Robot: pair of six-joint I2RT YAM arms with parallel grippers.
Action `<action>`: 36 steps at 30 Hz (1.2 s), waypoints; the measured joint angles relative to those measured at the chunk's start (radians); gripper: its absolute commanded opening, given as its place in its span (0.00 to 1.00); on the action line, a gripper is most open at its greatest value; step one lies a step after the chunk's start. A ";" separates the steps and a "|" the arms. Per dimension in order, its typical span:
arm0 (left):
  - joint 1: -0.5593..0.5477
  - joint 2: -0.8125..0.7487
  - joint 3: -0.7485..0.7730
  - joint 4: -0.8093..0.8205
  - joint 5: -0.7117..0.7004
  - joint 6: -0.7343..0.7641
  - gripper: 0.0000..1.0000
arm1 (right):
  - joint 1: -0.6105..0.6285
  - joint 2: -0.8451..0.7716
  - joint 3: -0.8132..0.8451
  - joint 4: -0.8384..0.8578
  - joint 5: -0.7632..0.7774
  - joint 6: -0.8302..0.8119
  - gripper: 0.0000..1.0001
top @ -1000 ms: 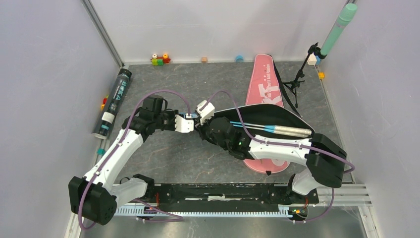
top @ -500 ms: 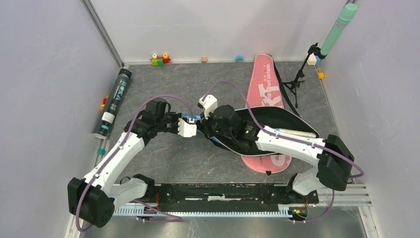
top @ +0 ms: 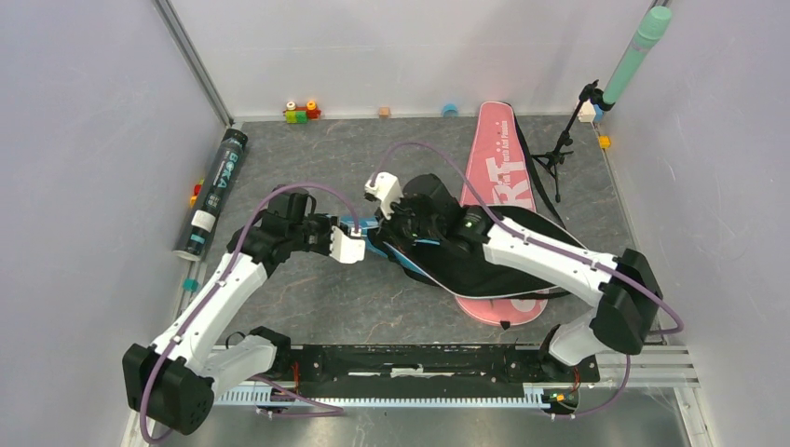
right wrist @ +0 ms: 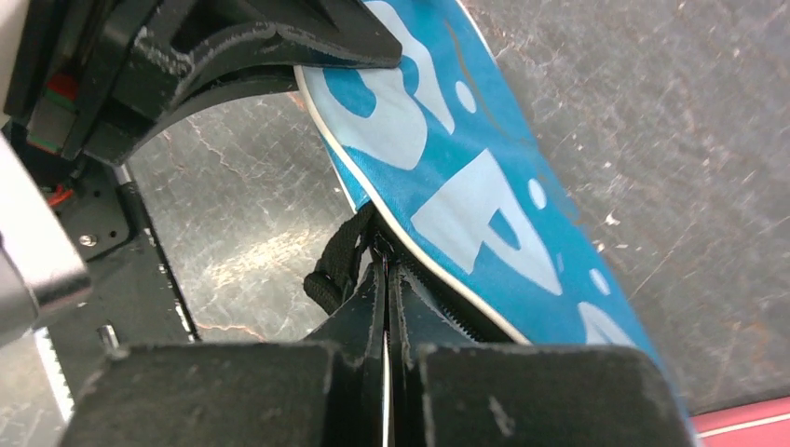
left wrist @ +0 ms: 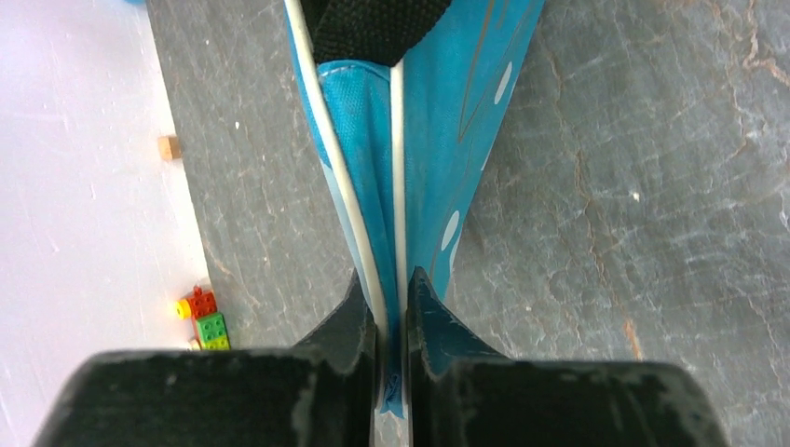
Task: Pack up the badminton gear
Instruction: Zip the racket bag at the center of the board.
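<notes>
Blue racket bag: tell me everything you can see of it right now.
The blue racket bag is soft, woven-looking fabric, bright blue with pale letters and dots and white piping on its edges. From above it looks mostly black. Its narrow left end is held up off the grey table, its right part across the pink bag. The left gripper pinches its narrow tip. The right gripper is shut on its zip line beside a small black loop. Its contents are hidden.
</notes>
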 measured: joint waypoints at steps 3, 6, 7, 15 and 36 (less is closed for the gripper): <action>0.021 -0.026 0.000 -0.025 0.002 0.016 0.02 | 0.032 0.071 0.125 -0.098 0.041 -0.072 0.00; 0.035 -0.033 0.000 -0.048 -0.003 0.024 0.02 | 0.061 0.126 0.196 -0.152 0.098 -0.109 0.00; 0.036 -0.032 0.000 -0.051 -0.006 0.026 0.02 | 0.065 0.134 0.204 -0.159 0.113 -0.113 0.00; 0.036 -0.028 0.007 -0.083 -0.003 0.026 0.02 | 0.095 0.069 0.037 0.034 0.153 -0.116 0.32; 0.040 0.012 0.052 -0.112 -0.001 0.023 0.02 | 0.201 0.013 -0.217 0.518 0.458 -0.034 0.02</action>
